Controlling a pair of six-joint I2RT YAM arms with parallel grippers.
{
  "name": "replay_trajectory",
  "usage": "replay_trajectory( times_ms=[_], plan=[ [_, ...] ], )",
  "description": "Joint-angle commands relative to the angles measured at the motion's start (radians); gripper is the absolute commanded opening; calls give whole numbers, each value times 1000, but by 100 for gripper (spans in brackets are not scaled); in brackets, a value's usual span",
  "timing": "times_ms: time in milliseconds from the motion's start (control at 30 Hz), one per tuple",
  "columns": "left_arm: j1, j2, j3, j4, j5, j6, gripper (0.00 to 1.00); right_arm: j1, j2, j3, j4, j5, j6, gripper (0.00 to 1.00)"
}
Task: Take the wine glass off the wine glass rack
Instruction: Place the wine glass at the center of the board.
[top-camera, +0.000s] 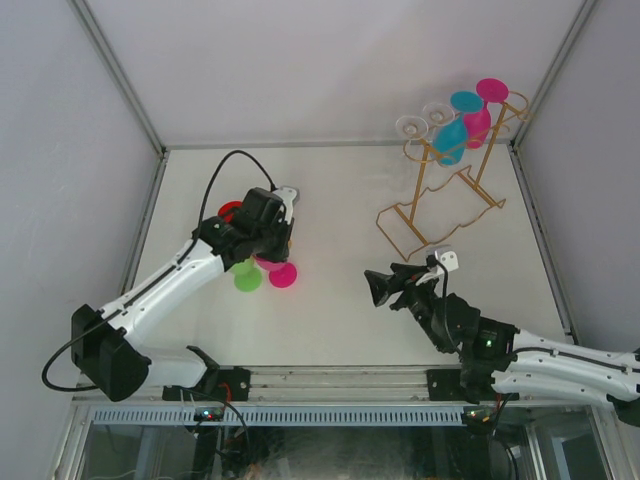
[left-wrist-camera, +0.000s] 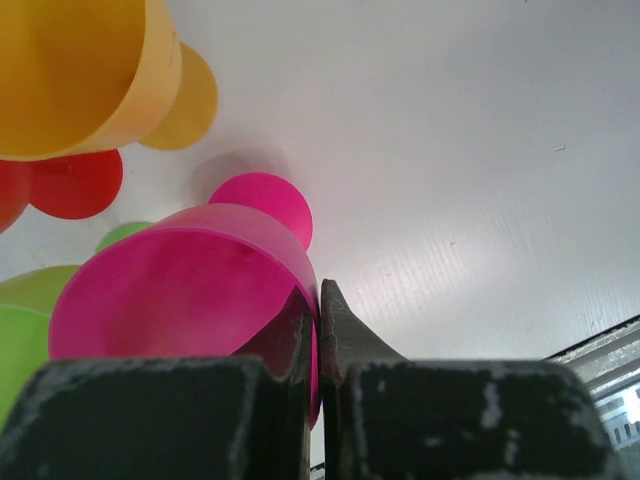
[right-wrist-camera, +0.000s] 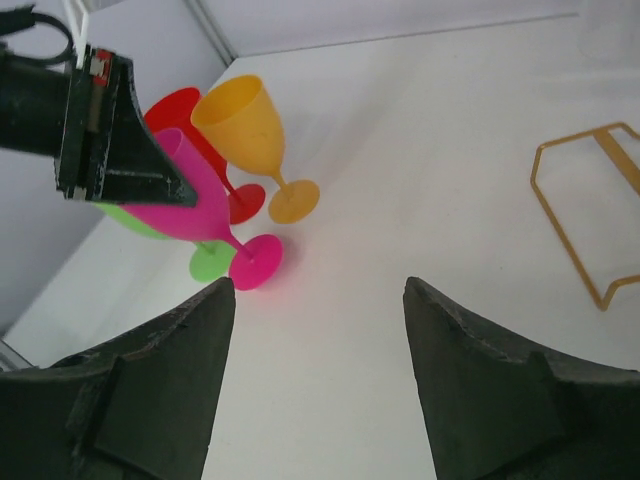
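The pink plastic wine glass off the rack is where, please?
Top view, left of centre: the pink glass, rim pinched by the fingers of the left gripper, beside the green plastic glass.

From above, the left arm hides most of the coloured glasses on the counter, while the right wrist view crops the gold rack.
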Motion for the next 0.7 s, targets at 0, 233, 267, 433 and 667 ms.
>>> replay_trajectory(
  times_ms=[0, 233, 267, 433, 667],
  plan=[
    [-5, 21, 66, 64, -20, -17, 0, -54, -21, 39, -94, -62, 261, 67],
    [-5, 81, 54, 68, -5, -25, 1, -70, -6, 51, -131, -57, 287, 67],
    [-5, 87, 52, 71, -4, -28, 2, -71, -4, 52, -135, -57, 287, 67],
    [-12, 110, 62, 64, -32, -29, 6, -76, 4, 57, -150, -57, 299, 67],
    [-13, 123, 70, 55, -50, -39, 16, -79, 14, 94, -197, -44, 274, 66]
  ],
)
